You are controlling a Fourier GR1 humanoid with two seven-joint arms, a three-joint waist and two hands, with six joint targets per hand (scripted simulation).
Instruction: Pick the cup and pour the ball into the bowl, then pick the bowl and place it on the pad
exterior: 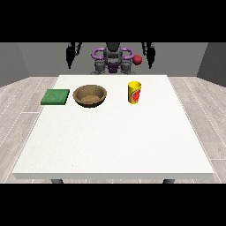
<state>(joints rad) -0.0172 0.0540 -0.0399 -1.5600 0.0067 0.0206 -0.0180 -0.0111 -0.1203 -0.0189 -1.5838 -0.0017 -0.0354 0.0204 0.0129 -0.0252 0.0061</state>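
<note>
Cup, bowl and pad on the white table (110, 145), both hands hanging behind it.

The yellow cup (134, 92) bears a red mark; no writing is legible. It stands upright at 3 o'clock of the brown wooden bowl (90, 95); the green pad (55, 96) lies at the bowl's 9 o'clock. The hand at the view's left (69, 57) and the hand at the view's right (151, 56) hang down; I cannot tell their fingers' state. A red ball (137, 59) shows at the cup's 12 o'clock.

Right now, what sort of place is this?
Probably a robot test room: a white table on wood-look flooring between grey walls, set with only a green pad, wooden bowl and yellow cup.
</note>
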